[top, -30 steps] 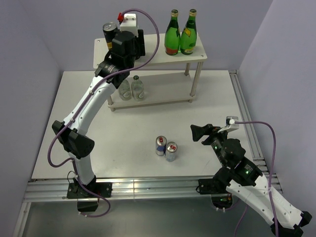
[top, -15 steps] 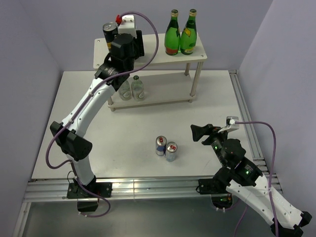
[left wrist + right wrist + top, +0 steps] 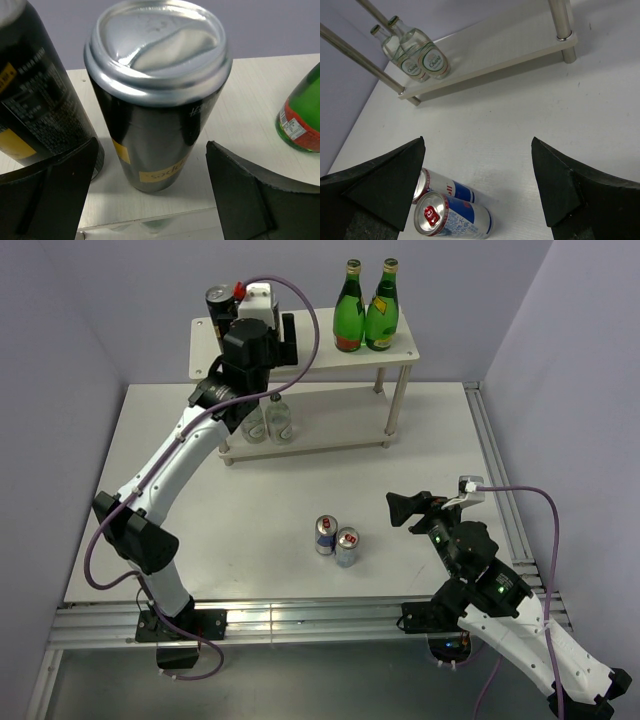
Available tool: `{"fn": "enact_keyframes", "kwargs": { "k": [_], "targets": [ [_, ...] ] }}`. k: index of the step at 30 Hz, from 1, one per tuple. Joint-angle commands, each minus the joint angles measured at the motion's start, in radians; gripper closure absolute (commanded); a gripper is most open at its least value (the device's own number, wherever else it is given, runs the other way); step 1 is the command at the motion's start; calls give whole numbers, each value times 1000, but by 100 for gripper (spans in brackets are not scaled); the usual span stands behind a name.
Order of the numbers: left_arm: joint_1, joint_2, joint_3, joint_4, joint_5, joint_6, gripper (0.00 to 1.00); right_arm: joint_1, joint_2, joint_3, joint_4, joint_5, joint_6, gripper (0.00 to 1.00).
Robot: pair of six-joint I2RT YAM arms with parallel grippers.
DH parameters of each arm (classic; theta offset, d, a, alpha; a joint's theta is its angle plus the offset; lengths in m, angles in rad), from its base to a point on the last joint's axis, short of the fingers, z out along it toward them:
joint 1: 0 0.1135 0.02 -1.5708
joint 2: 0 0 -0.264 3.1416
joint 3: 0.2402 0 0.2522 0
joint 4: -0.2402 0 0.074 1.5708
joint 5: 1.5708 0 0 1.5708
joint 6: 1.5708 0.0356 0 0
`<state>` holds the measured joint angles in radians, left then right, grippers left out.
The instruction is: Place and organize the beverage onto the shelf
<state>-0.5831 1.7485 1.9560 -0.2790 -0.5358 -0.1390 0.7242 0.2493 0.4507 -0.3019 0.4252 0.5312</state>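
Left gripper (image 3: pixel 151 165) released, fingers clear on both sides of black-and-yellow can (image 3: pixel 155 100). Upright on shelf (image 3: pixel 310 358) top board, left end, just beside second black-and-yellow can (image 3: pixel 35 100). Clear bottles (image 3: pixel 266 422) on shelf's lower board. Silver-blue cans (image 3: pixel 336 538) on table (image 3: pixel 200 530), well in front of shelf. Right gripper (image 3: pixel 477 170) released, empty.

Shows an upright black-and-yellow can (image 3: pixel 157 100) on the pale shelf board (image 3: pixel 245 120), between the wide-spread fingers of the left gripper (image 3: pixel 151 150) and touching neither, beside a second black can (image 3: pixel 35 100) leftward and a green bottle (image 3: pixel 300 120) rightward.
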Motion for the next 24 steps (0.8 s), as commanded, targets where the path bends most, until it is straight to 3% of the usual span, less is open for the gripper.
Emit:
{"fn": "enact_keyframes", "kwargs": {
  "k": [1,14,20,24],
  "targets": [
    [-11,-58,-20,24,-10,-1,5,4,-12,-1,15,15,1,7],
    [-93,-207,-184,34,-107,-27,1,6,-18,-3,15,15,1,7],
    [-230,-415,-431,29,-185,-77,1,6,-15,-3,20,15,0,7],
    [-406,-550,-748,25,-253,-198,1,4,-13,-9,36,-20,-13,5]
  ]
}}
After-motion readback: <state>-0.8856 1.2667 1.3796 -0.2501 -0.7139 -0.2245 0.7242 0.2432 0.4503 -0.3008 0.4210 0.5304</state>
